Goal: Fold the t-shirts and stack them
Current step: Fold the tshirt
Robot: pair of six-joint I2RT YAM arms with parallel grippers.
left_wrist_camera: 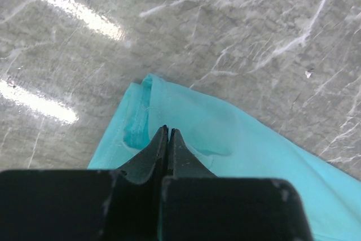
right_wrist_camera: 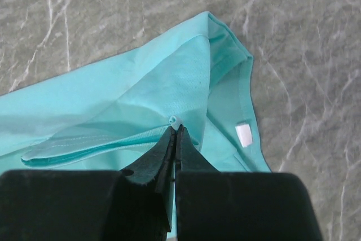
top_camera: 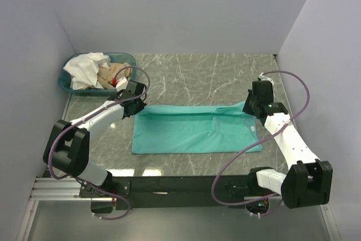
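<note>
The teal-green t-shirt (top_camera: pixel 192 134) lies flat across the middle of the table, its far edge partly folded toward the near side. My left gripper (top_camera: pixel 137 104) is at its far left corner, and its shut jaws (left_wrist_camera: pixel 168 130) pinch the teal cloth (left_wrist_camera: pixel 237 134). My right gripper (top_camera: pixel 251 107) is at the far right corner near the collar. It is shut (right_wrist_camera: pixel 175 128) on a small fold of the teal cloth (right_wrist_camera: pixel 141 94), beside the white neck tag (right_wrist_camera: pixel 244 134). The white t-shirt (top_camera: pixel 84 69) and the tan-beige t-shirt (top_camera: pixel 110 74) lie crumpled in the basket.
A shallow teal plastic basket (top_camera: pixel 67 84) stands at the far left corner, just behind my left gripper. White walls close in the left, back and right sides. The table is grey marble (top_camera: pixel 192 74).
</note>
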